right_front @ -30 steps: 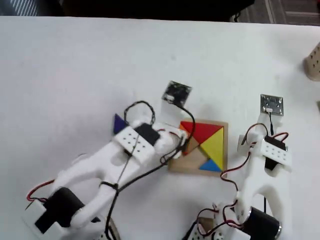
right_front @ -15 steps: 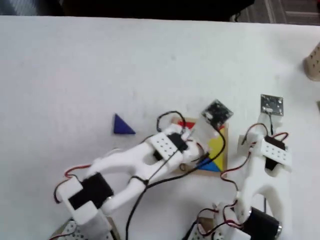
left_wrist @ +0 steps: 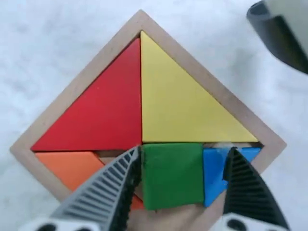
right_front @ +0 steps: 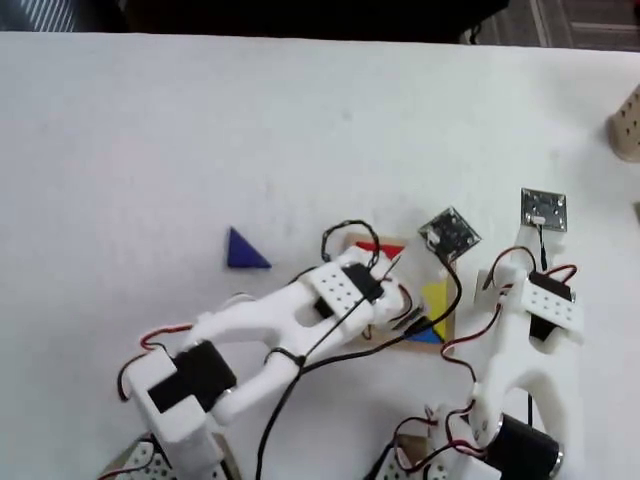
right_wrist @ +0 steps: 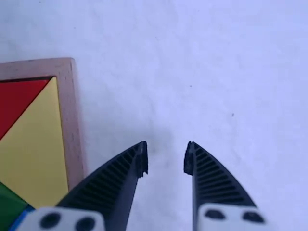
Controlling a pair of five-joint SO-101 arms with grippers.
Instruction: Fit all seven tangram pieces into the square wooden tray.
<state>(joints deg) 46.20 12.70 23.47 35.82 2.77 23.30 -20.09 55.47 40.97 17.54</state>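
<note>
**As the left gripper (left_wrist: pixel 185 156) straddles the green square (left_wrist: pixel 172 178) at the tray (left_wrist: pixel 72 92)**

Where the left wrist view looks down into the tray, the red triangle (left_wrist: pixel 96 115) and yellow triangle (left_wrist: pixel 183 106) lie flat inside it. They meet along one straight edge and fill half of the tray.

Green square: in the other half of the tray, its top edge against one of the yellow triangle's short sides. Cannot tell whether it lies fully down in its slot.

Orange piece (left_wrist: pixel 67 166): in the tray corner under the red triangle, partly hidden by a finger.

Blue piece (left_wrist: pixel 214 175): in the tray just beside the green square, on the side away from the orange piece.

Left gripper fingers (left_wrist: pixel 110 192): spread wider than the green square. One finger lies against the square's edge. The other stands off it, with a strip of the blue piece showing in the gap. No grip on the square.

Left arm (right_front: pixel 300 310): in the high view it lies across the tray and covers most of it.

Dark blue triangle (right_front: pixel 243 250): flat on the table (right_front: pixel 150 130), well apart from the tray, on the side away from the right arm (right_front: pixel 525 330).

Right gripper (right_wrist: pixel 165 156): over bare table just beside the tray's rim, touching nothing. Fingers apart by a narrow gap, nothing between them.

Tan block (right_front: pixel 628 125) with holes: at the table edge, well apart from the tray, beyond the right arm.
</note>
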